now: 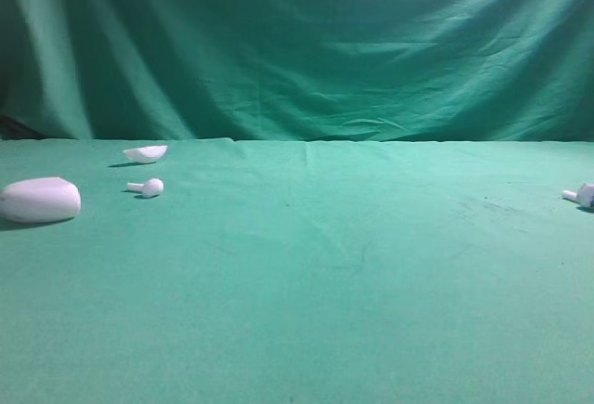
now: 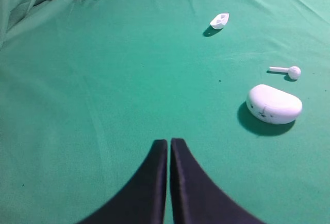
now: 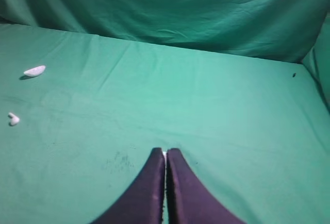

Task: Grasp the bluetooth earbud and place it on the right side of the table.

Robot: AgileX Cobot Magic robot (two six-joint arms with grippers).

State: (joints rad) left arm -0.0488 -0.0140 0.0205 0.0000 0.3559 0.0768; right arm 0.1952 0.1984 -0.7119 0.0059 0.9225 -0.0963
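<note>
Lying on its side at the far right edge of the exterior high view, the bluetooth earbud (image 1: 582, 195) rests on the desk (image 1: 371, 265), partly cut off by the frame. It is tiny, white and smooth, made of hard plastic. Its short straight stem points left and its rounded bulb head sits to the right, so its long axis runs left to right across the desk.

The desk is a broad flat surface under plain green felt-like cloth, faintly creased. A backdrop (image 1: 306, 42) of the same green hangs in soft folds behind it.

Well apart, on the left side, a look-alike earbud (image 1: 147, 187) lies the same way, stem to the left. Just beyond it sits a shallow white half-shell lid (image 1: 146, 153), and nearer, further left, a much larger white oval case (image 1: 39, 200) with a smooth pebble-like form. None of the three touches another.

Neither arm shows in the exterior high view. In the left wrist view the left gripper (image 2: 168, 145) has its dark, tapered fingers pressed together over bare cloth, with the case to its right. In the right wrist view the right gripper (image 3: 165, 154) also has its fingers pressed together. A thin white sliver shows in the seam at their tips; what it is cannot be told.
</note>
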